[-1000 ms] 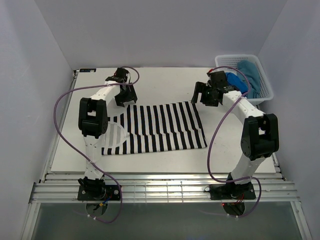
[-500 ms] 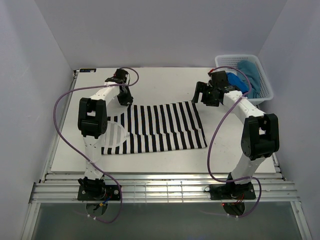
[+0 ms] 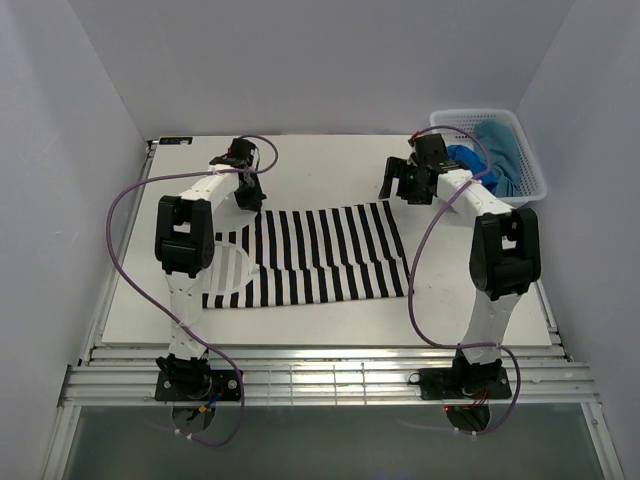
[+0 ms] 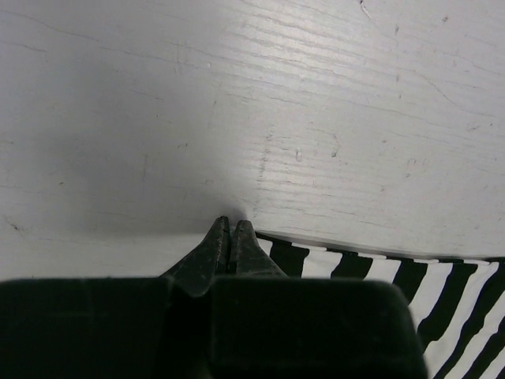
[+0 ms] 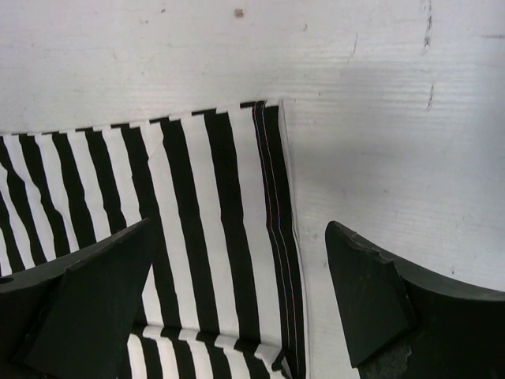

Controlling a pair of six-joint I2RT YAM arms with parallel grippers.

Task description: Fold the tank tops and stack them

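The black-and-white striped tank top point(image 3: 320, 255) lies flat across the middle of the table. My left gripper point(image 3: 250, 200) is down at its far left corner. In the left wrist view the left gripper point(image 4: 230, 225) has its fingertips pressed together right where the striped edge point(image 4: 355, 264) begins. My right gripper point(image 3: 400, 188) hovers over the far right corner. The right wrist view shows the right gripper point(image 5: 238, 237) wide open, with the hemmed corner of the striped top point(image 5: 197, 197) between its fingers and untouched. A royal blue top point(image 3: 465, 158) and a teal top point(image 3: 500, 145) lie in the basket.
The white mesh basket point(image 3: 530, 178) stands at the far right corner of the table, just behind the right arm. White walls close in the table on three sides. Purple cables loop from both arms.
The left gripper has shut at the striped top's far left corner. The right arm has shifted slightly left and farther back, still open.
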